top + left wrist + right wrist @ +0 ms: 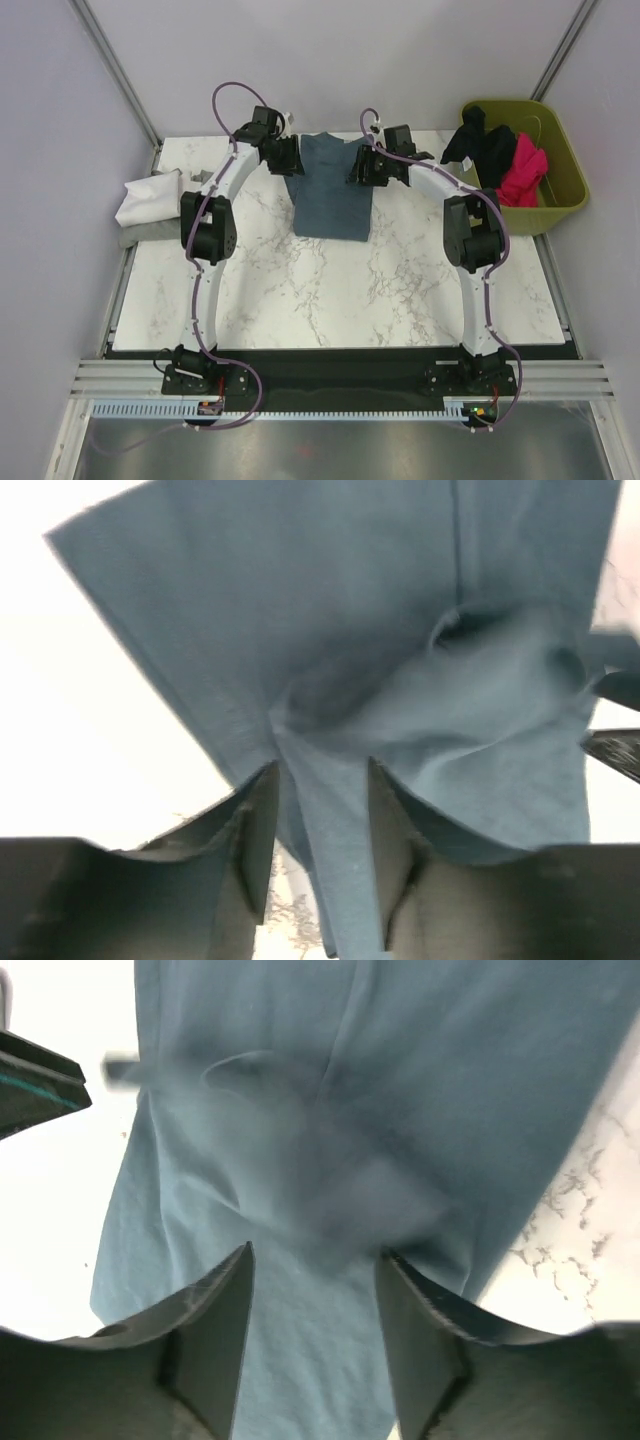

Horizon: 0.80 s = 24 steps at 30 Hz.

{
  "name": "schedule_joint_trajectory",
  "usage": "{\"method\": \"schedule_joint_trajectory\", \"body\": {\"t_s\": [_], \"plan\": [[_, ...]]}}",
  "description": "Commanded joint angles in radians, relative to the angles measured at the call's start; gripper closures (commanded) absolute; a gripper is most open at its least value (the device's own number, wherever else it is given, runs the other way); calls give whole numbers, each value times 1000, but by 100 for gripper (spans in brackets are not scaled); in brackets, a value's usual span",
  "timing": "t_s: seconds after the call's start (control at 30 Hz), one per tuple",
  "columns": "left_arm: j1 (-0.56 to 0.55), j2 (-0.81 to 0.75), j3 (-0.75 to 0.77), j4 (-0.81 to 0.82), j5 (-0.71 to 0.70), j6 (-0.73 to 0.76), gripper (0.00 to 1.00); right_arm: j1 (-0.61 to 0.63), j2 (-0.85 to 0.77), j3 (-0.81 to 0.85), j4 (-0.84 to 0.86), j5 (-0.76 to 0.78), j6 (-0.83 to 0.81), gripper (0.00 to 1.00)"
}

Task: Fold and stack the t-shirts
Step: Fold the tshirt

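Cloth, soft and light by the look of it: this blue-grey t-shirt [333, 195] lies limp at upper centre of the top view, left gripper [322, 768] and right gripper [315, 1252] both parted over it, so pinching hem corners looks best.

A: The t-shirt [420, 680] between the left fingers [245, 860]: cloth?
B: Yes; soft, matt cloth, creased; the fingers themselves look like dark matt plastic, faintly scuffed.
A: And past the right fingers [215, 1330]?
B: The same matt cloth; beside it the table [600, 1210], smooth and marble-patterned.
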Motion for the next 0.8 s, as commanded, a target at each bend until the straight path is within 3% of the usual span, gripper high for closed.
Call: {"method": "schedule_joint_trajectory", "body": {"t_s": [0.0,0.1,0.23,0.43,0.53,0.77], "plan": [[-8,-83,47,42,-88,58,50,-12,-59,41,31,44,-41,38],[7,-196,-42,5,-60,48,42,-44,-182,-45,10,29,-14,36],[35,-324,-299,-40,103,22,42,-80,-299,-246,-4,-75,49,35],[48,-378,-578,-80,336,-10,43,-100,-379,-573,83,-284,201,35],[55,-359,-651,-5,505,-57,43,-98,-370,-666,140,-336,258,34],[55,-298,-637,25,528,-73,43,-96,-312,-690,149,-349,266,33]]}}
